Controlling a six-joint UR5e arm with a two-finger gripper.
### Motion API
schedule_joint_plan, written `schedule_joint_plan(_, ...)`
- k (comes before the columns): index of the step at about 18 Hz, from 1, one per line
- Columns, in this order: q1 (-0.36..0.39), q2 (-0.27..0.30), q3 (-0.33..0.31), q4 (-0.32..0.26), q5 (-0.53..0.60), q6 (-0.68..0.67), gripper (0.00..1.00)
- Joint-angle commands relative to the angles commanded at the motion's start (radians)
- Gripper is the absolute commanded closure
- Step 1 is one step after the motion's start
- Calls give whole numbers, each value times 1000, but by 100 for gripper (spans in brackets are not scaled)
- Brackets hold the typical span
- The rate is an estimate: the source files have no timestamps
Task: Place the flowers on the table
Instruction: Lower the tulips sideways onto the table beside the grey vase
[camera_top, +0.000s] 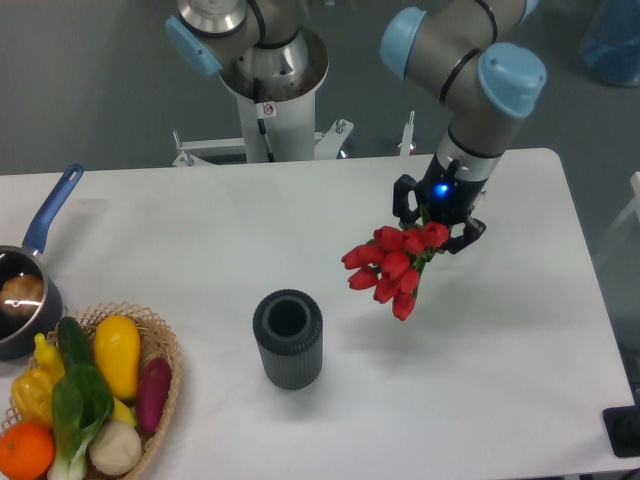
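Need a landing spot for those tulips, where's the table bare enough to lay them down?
The gripper holds the flowers over bare table. Free patches: the whole right side past the dark ribbed vase, and the back strip between the vase and the robot base. The front-left corner is crowded by the vegetable basket and saucepan.

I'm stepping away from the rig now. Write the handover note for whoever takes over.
Gripper: shut on the red tulip bunch, holding it in the air, blooms pointing down and to the left.
Tulips: above the right half of the white table, to the right of the dark ribbed vase; not touching the tabletop.
Done: bunch is gripped and out of the vase.
Left: lower the bunch onto bare table, open the gripper, retreat.
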Motion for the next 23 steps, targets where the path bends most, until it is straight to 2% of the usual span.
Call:
schedule_joint_plan(7,-45,-58,26,5,33,-3,48)
schedule_joint_plan(11,-75,-100,38,44,34,-9,48)
schedule_joint_plan(15,-88,-115,37,55,112,-8,48)
schedule_joint_plan(20,-88,-132,43,75,123,-5,48)
schedule_joint_plan(23,-95,-141,43,80,200,-5,48)
